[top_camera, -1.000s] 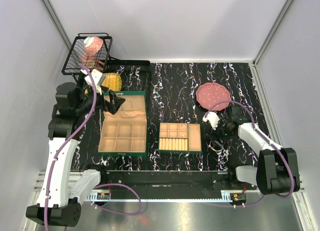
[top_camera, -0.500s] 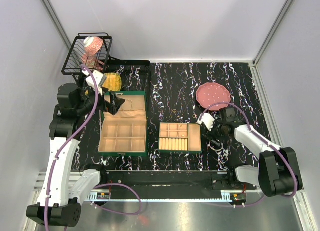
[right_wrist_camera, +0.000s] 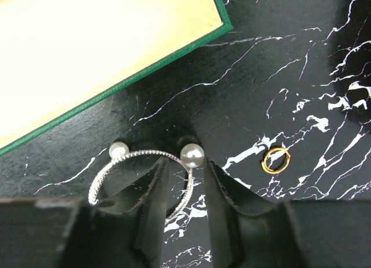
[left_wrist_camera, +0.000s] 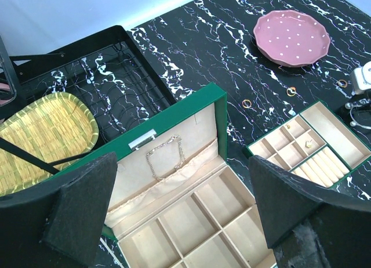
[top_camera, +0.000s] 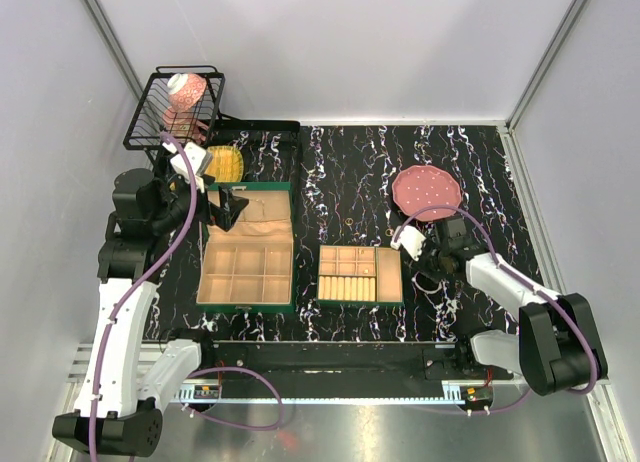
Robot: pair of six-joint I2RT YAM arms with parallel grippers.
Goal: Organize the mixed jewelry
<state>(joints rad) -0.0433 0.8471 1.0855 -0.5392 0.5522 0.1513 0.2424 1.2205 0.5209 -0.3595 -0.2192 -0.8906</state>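
Note:
My right gripper [right_wrist_camera: 187, 162] is down on the black marbled table just right of the small green box [top_camera: 360, 274]. Its jaws stand a little apart, either side of the wire of a silver hoop with two pearl ends [right_wrist_camera: 145, 163], not pressing on it. A small gold ring [right_wrist_camera: 276, 160] lies to the right. More gold rings [left_wrist_camera: 247, 103] [left_wrist_camera: 291, 91] lie loose between the boxes and the pink plate [top_camera: 426, 190]. My left gripper [left_wrist_camera: 182, 163] hangs wide open above the large green box [top_camera: 247, 262], holding nothing. A chain [left_wrist_camera: 165, 155] lies in its lid.
A black wire basket [top_camera: 175, 107] with a cup in it stands at the back left, a bamboo tray [left_wrist_camera: 43, 129] on a black rack beside it. Two small pieces sit in separate compartments of the small box.
My right gripper has slid left towards the small box and its jaws have narrowed round the pearl hoop. The left arm has hardly moved.

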